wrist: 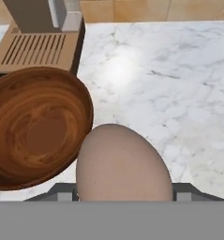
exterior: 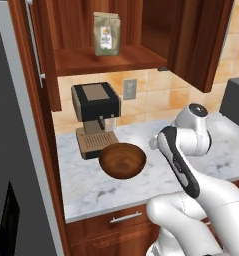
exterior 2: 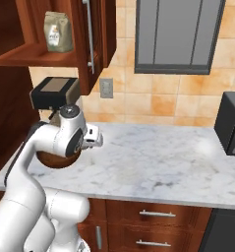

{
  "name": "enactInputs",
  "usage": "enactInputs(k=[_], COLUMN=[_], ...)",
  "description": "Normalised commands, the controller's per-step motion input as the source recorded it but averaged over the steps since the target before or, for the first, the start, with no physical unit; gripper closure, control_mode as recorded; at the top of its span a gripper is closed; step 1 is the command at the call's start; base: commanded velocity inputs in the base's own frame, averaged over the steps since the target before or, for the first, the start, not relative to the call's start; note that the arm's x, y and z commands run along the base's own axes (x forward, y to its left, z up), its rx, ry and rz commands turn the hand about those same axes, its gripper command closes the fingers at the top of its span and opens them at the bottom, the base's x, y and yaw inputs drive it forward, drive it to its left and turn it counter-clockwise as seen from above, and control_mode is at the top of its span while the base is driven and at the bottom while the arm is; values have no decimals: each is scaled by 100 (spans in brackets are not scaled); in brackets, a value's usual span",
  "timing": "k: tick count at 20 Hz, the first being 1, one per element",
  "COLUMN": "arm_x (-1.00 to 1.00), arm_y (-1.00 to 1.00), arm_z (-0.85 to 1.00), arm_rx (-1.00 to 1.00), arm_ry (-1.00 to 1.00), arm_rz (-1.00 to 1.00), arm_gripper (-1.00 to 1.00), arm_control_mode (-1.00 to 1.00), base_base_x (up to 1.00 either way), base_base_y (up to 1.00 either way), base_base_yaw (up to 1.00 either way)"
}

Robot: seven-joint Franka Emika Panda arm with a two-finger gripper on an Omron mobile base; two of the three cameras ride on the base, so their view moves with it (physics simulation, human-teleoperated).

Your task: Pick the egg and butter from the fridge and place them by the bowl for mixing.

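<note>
Fingers pinch the egg (wrist: 124,164) over the marble counter (wrist: 179,93); the bowl (wrist: 36,126) sits just beside them.

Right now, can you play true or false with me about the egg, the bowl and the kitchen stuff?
1. The egg sits close in front of the hand camera, over the marble counter. True.
2. The bowl is full of flour. False: the wooden bowl is empty.
3. A coffee machine stands right behind the bowl. True.
4. The paper bag lies on the counter. False: it stands on the open cabinet shelf above.
5. The butter is already beside the bowl. False: there is bare marble beside the bowl.
</note>
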Motion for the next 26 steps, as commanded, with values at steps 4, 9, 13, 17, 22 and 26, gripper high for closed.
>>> enactInputs(k=[4, 9, 13, 17, 22, 26], arm_x=[-9, -12, 26, 48, 38, 23], arm_y=[-25, -11, -1, 0, 0, 1], arm_z=[-18, -26, -29, -33, -25, -7], arm_rx=[5, 0, 0, 0, 0, 0], arm_ry=[1, 0, 0, 0, 8, 19], arm_rz=[18, 19, 7, 4, 10, 18], arm_gripper=[100, 100, 100, 100, 100, 100], arm_control_mode=[-100, -100, -100, -100, -100, -100], base_base_x=[0, 0, 0, 0, 0, 0], base_base_y=[0, 0, 0, 0, 0, 0], base_base_yaw=[0, 0, 0, 0, 0, 0])
